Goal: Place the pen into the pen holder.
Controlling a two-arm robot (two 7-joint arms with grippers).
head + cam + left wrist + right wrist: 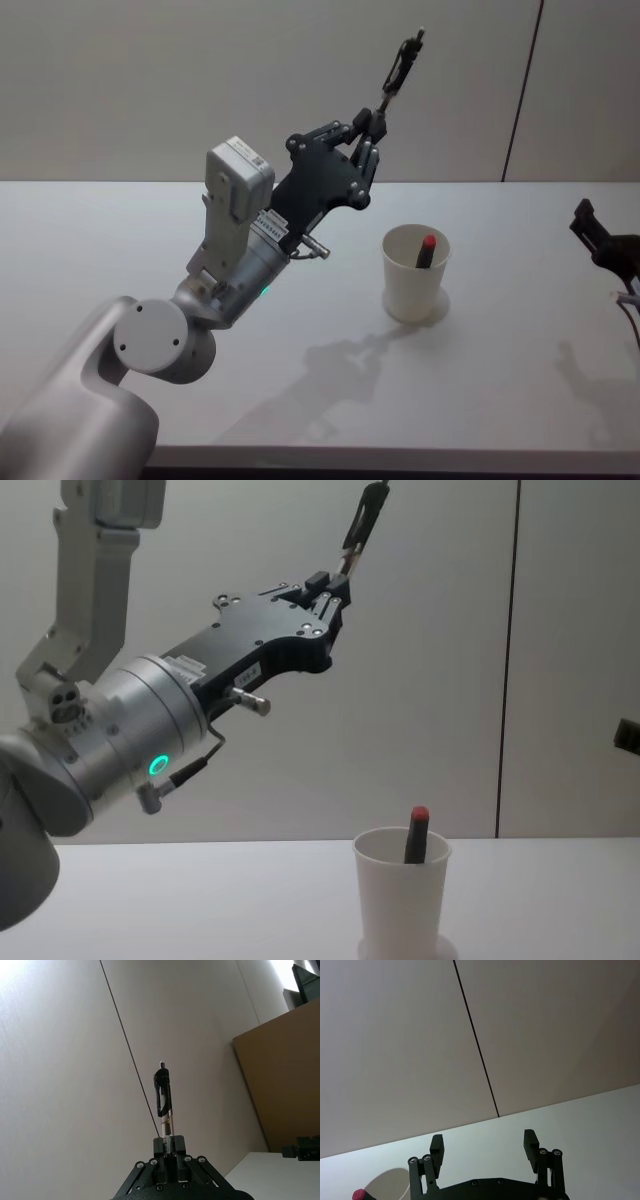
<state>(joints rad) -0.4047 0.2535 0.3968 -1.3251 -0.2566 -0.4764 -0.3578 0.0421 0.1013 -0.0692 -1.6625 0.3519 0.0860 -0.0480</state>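
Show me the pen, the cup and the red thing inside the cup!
pen [398, 70], head view, its dark middle.
cup [412, 290], head view, its outer wall.
red thing [429, 241], head view, its red tip.

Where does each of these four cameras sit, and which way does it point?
Head view: on the head, looking down at the table; left arm shows, left gripper holding a black pen high.
Chest view: lower on the body, looking across the table; left arm from the side.
Left wrist view: on the left wrist, aimed up along its gripper at the wall.
Right wrist view: on the right wrist, past the open right gripper toward the wall.
Shared: head and chest both show the red-capped pen in the pen holder.
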